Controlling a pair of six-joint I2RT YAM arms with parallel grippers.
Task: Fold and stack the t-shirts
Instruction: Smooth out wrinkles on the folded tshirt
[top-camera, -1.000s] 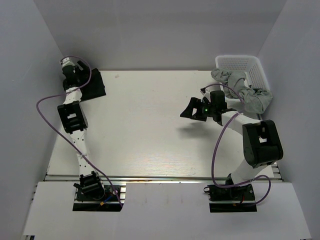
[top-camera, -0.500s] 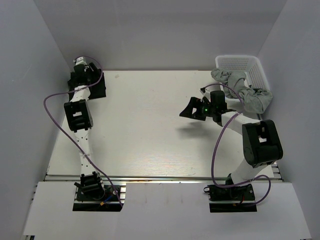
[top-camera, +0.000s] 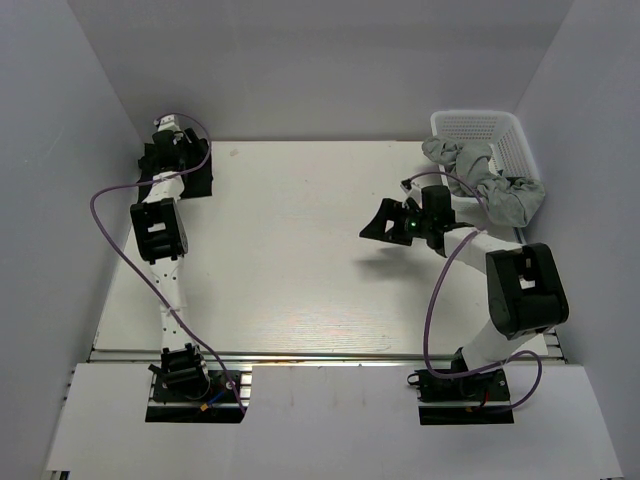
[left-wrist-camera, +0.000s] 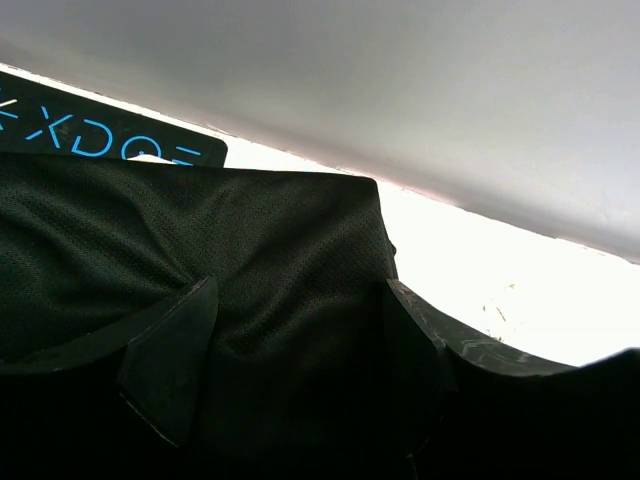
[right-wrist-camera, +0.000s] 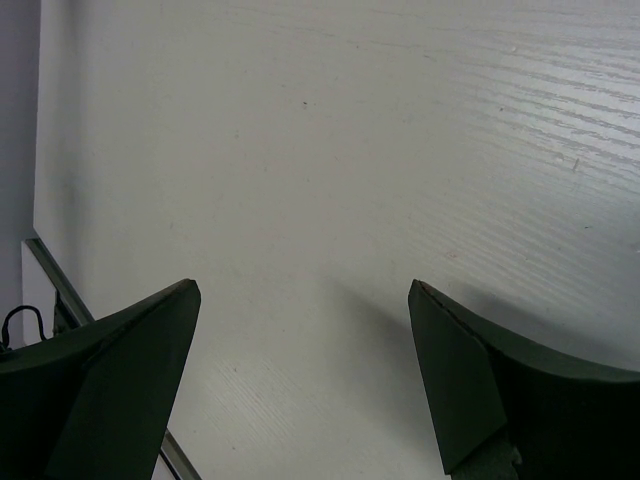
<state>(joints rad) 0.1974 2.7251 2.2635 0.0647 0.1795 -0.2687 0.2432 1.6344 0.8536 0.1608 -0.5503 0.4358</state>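
The black t-shirt (top-camera: 193, 180) lies folded at the table's far left corner. My left gripper (top-camera: 177, 160) is right over it, pressed low. In the left wrist view (left-wrist-camera: 300, 340) the jaws stand wide apart and the black fabric (left-wrist-camera: 280, 230) fills the space between the fingers (left-wrist-camera: 165, 365). A dark label with blue letters (left-wrist-camera: 100, 135) shows at its far edge. The light grey t-shirts (top-camera: 488, 178) lie crumpled, spilling over the near side of the white basket (top-camera: 480, 124). My right gripper (top-camera: 379, 222) hovers open and empty over bare table (right-wrist-camera: 303, 300), left of the grey shirts.
The white table (top-camera: 290, 260) is walled by grey panels at the back and both sides. The basket stands in the far right corner. A metal rail (top-camera: 320, 355) runs along the near edge, in front of the arm bases.
My left gripper has moved right, still over the black shirt. The right gripper has barely shifted. The grey shirts have not moved.
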